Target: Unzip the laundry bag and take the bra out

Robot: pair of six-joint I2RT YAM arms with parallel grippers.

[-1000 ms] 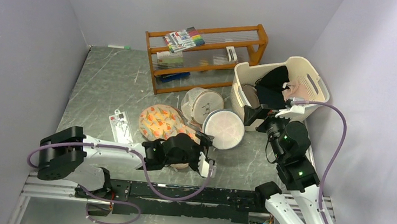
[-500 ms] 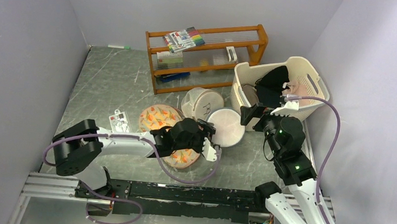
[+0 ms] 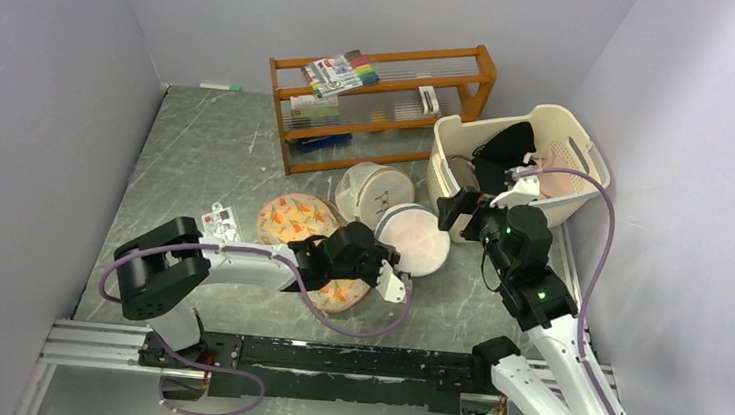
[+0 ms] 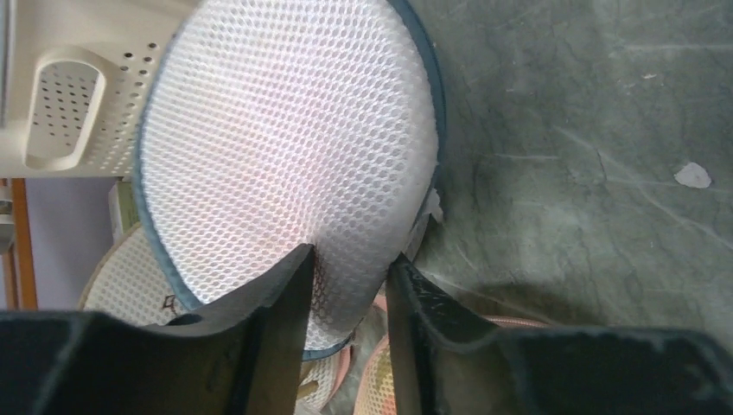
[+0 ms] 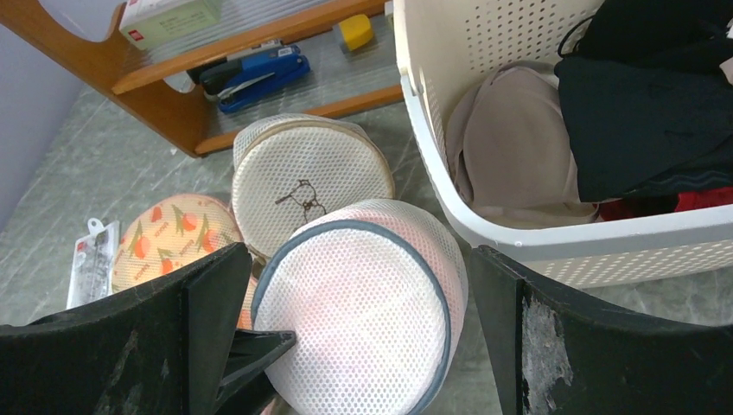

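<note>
The laundry bag is a round white mesh drum with a grey-blue rim, standing tilted on its edge beside the basket. A faint pink tint shows through its mesh face; the bra itself is hidden. My left gripper reaches in from the left, and its two black fingers pinch the bag's lower rim and side mesh between them, with my left gripper still closing on that fold. My right gripper hovers just right of and above the bag, wide open, with the bag below its gap and untouched.
A similar round bag with a small dark print leans behind the laundry bag. A peach floral pouch lies under my left arm. The cream laundry basket holds dark and beige clothes. A wooden shelf stands at the back.
My left gripper moved forward onto the laundry bag and is closing on its near rim. The right arm moved down slightly, and the bag stayed in about the same place.
</note>
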